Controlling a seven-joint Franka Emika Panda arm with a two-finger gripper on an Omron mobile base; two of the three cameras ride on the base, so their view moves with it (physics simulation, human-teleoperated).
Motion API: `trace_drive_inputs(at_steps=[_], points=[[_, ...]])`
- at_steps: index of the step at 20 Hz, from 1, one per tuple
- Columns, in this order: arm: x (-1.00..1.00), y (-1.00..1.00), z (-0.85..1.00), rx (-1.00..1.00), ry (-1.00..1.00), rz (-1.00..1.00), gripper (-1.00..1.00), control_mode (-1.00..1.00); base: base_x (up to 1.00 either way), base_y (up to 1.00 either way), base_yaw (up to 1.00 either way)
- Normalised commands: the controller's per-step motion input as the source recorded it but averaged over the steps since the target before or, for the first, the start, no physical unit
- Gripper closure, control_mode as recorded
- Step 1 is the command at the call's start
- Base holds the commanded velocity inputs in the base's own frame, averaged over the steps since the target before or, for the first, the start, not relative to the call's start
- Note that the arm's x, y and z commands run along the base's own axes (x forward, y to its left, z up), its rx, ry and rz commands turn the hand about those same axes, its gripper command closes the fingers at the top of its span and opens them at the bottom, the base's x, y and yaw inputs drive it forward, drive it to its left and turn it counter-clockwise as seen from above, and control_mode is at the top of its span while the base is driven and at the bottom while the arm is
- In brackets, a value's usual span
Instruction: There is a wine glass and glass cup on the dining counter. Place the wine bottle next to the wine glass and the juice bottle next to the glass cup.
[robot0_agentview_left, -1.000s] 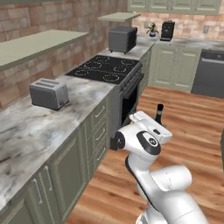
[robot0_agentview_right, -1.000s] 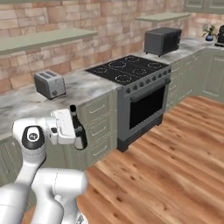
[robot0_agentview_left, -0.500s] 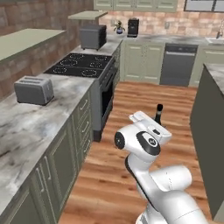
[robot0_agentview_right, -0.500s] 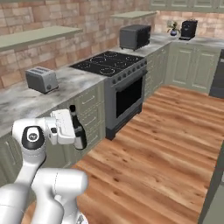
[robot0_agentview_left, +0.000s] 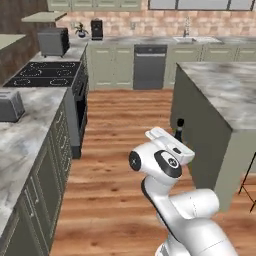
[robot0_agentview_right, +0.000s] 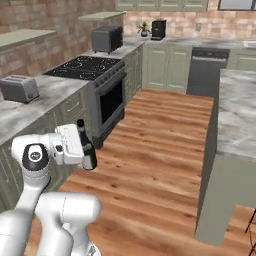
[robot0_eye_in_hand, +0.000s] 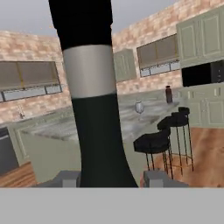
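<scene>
The gripper (robot0_agentview_right: 86, 152) is clamped on the wine bottle (robot0_agentview_right: 86, 145), a slender black glossy cylinder with a pale label band, held upright beside the arm. The dining counter (robot0_agentview_left: 225, 87), veined marble on a sage base, lies ahead and to the robot's right. In the hand view the clear stemmed wine glass (robot0_eye_in_hand: 139, 107) stands on it, near the maroon juice bottle (robot0_eye_in_hand: 169, 94) and 3 black stools (robot0_eye_in_hand: 153, 142).

The dark wine bottle (robot0_eye_in_hand: 89, 109) with its pale label stands upright in the hand (robot0_eye_in_hand: 109, 178), while the wine glass (robot0_eye_in_hand: 139, 107) and maroon juice bottle (robot0_eye_in_hand: 169, 94) stand apart on the marble bench (robot0_eye_in_hand: 87, 124).
</scene>
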Motion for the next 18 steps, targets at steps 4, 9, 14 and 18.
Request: trace_drive_inputs(at_steps=[4,9,14,18], points=[[0.00,0.00,0.00,0.00,0.00,0.00,1.00,1.00,0.00,0.13,-0.95],[0.00,0.00,0.00,0.00,0.00,0.00,1.00,1.00,0.00,0.10,-0.98],[0.00,0.00,0.00,0.00,0.00,0.00,1.00,1.00,0.00,0.09,-0.99],[0.00,0.00,0.00,0.00,0.00,0.00,1.00,1.00,0.13,-0.02,-0.70]])
